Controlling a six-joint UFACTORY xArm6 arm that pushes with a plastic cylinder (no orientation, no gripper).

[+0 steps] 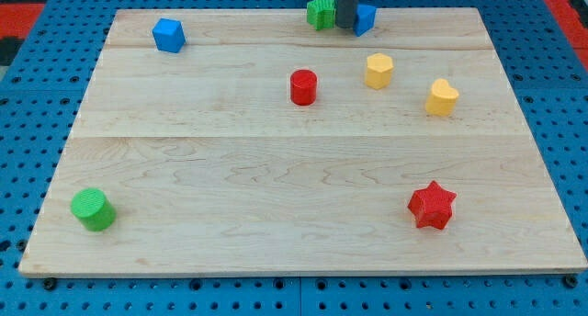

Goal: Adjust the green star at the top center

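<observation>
The green star [320, 12] sits at the top centre of the wooden board [276, 169], close to its top edge. My tip [345, 26] is the lower end of the dark rod that comes down from the view's top. It stands right beside the star, on its right, and seems to touch it. A blue block [366, 18] sits just right of the rod, partly hidden by it.
A blue cube [169, 35] is at top left. A red cylinder [303, 86] is below the star. A yellow hexagon [378, 71] and a yellow heart-like block [442, 97] are at the right. A red star [432, 206] and green cylinder [94, 210] are near the bottom.
</observation>
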